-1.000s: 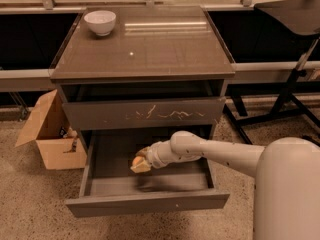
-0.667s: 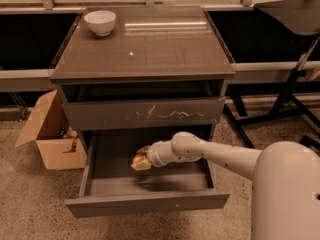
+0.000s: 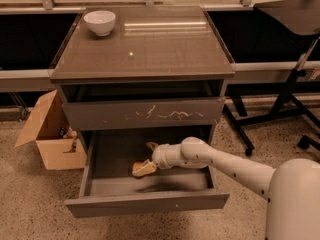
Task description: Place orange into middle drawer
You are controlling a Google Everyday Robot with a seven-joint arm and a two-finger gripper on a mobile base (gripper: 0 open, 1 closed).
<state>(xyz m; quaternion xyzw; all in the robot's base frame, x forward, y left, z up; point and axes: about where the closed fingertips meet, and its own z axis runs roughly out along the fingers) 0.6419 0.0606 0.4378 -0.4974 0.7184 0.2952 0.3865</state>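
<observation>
The middle drawer (image 3: 150, 203) is pulled out under the cabinet; its plain dark-grey front bears one tiny pale dot. My gripper (image 3: 144, 164) is inside this drawer, low over its floor, left of centre, with the white arm reaching in from the right. A yellow-orange patch (image 3: 139, 170) at the gripper's tip may be the orange, but I cannot tell it apart from the gripper.
The closed drawer front above has pale scratches (image 3: 165, 115). A white bowl (image 3: 99, 22) stands on the cabinet top at the back left. An open cardboard box (image 3: 50, 134) lies on the floor to the left. A black stand's legs (image 3: 280, 109) are to the right.
The gripper has shifted slightly toward the drawer's front and down; the arm's wrist has moved a little right. The drawer and bowl have not moved.
</observation>
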